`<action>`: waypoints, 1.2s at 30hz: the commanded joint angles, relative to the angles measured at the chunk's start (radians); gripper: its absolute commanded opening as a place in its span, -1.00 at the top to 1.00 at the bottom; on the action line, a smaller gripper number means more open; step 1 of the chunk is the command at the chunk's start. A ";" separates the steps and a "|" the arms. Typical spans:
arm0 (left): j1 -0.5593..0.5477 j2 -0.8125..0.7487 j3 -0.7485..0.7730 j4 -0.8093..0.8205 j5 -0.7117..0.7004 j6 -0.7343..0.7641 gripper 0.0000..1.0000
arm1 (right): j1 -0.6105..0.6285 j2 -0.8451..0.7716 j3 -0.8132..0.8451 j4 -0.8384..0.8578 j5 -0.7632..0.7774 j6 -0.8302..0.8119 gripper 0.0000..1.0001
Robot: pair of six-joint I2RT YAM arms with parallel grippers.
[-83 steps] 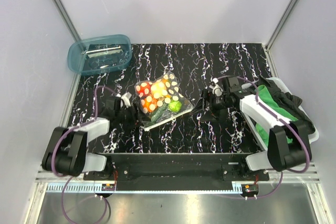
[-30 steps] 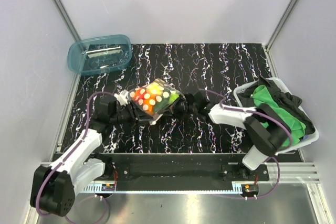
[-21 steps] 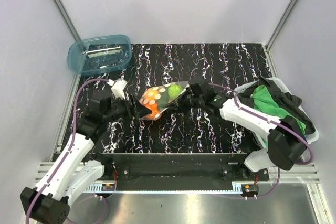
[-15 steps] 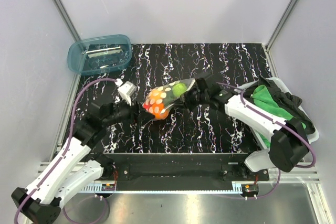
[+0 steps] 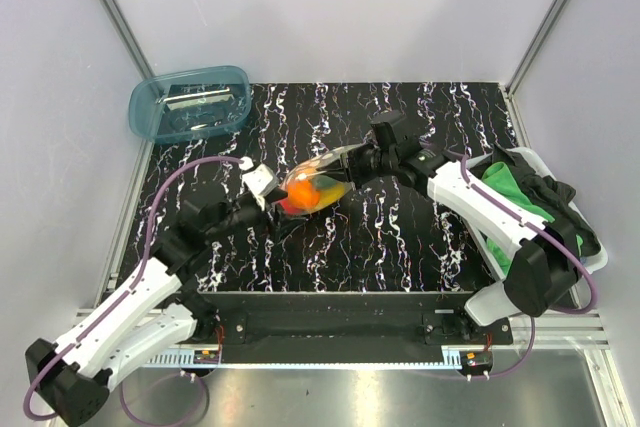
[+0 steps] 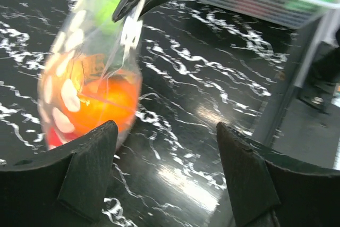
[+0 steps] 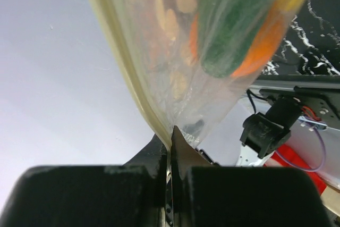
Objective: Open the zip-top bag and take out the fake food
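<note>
One zip-top bag point(image 5: 318, 182), orange and green fake food point(image 5: 305, 196) inside, hung over counter point(image 5: 400, 237) by edge pinched in right hand point(image 5: 356, 160). Left hand point(image 6: 166, 130) stood wide, empty, just beside bag's lower end.

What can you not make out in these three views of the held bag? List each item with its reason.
- Whether the zip-top bag is unsealed: right wrist view, the right tool covers the pinched edge.
- How many fake food pieces: left wrist view blurred, top view too small.
- Contents of the blue tub: top view, too small.
</note>
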 commanded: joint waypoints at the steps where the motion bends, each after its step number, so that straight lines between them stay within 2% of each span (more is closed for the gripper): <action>1: -0.003 0.027 -0.019 0.203 -0.078 0.059 -0.48 | -0.002 0.020 0.076 0.006 -0.044 0.044 1.00; 2: -0.003 0.030 -0.017 0.212 -0.102 0.065 -0.34 | -0.002 0.021 0.076 0.006 -0.050 0.044 1.00; 5: -0.003 0.031 -0.004 0.212 -0.159 0.084 -0.13 | -0.002 0.020 0.071 0.009 -0.051 0.039 1.00; 7: -0.003 0.008 -0.010 0.214 -0.182 0.101 -0.16 | -0.002 0.017 0.061 0.012 -0.057 0.038 1.00; 8: -0.003 0.004 -0.013 0.214 -0.190 0.104 -0.25 | -0.002 0.015 0.059 0.010 -0.059 0.036 1.00; 9: -0.003 0.004 -0.017 0.215 -0.181 0.107 -0.48 | -0.002 0.009 0.054 0.012 -0.059 0.035 1.00; 10: -0.003 0.009 -0.016 0.217 -0.170 0.107 -0.52 | -0.002 0.008 0.048 0.013 -0.061 0.036 1.00; 14: -0.003 0.095 -0.002 0.249 -0.086 0.075 -0.54 | -0.002 -0.002 0.041 0.024 -0.059 0.050 1.00; 18: -0.003 0.150 0.009 0.336 -0.047 0.042 -0.46 | -0.002 -0.006 0.045 0.027 -0.062 0.049 1.00; 21: -0.001 0.193 0.048 0.318 -0.036 0.054 -0.12 | -0.002 -0.012 0.041 0.029 -0.064 0.045 1.00; 22: 0.000 0.199 0.056 0.316 -0.038 0.053 0.18 | 0.000 -0.014 0.037 0.027 -0.064 0.044 1.00; 24: 0.005 0.205 0.067 0.329 -0.021 0.050 0.34 | 0.000 -0.023 0.033 0.030 -0.064 0.047 1.00; 28: 0.011 0.230 0.081 0.347 0.008 0.039 0.35 | 0.002 -0.034 0.014 0.041 -0.058 0.056 1.00; 29: 0.011 0.234 0.084 0.349 0.008 0.035 0.15 | 0.003 -0.034 0.013 0.044 -0.058 0.056 1.00; 31: 0.013 0.244 0.091 0.347 0.022 0.032 0.11 | 0.003 -0.038 0.011 0.048 -0.057 0.061 1.00; 32: 0.016 0.247 0.093 0.352 0.028 0.024 0.35 | 0.006 -0.038 0.010 0.055 -0.058 0.061 1.00; 35: 0.023 0.256 0.095 0.358 0.065 0.018 0.84 | 0.006 -0.044 0.005 0.058 -0.051 0.039 0.98; 36: 0.025 0.256 0.101 0.352 0.071 0.018 1.00 | 0.005 -0.055 -0.005 0.059 -0.042 0.014 0.84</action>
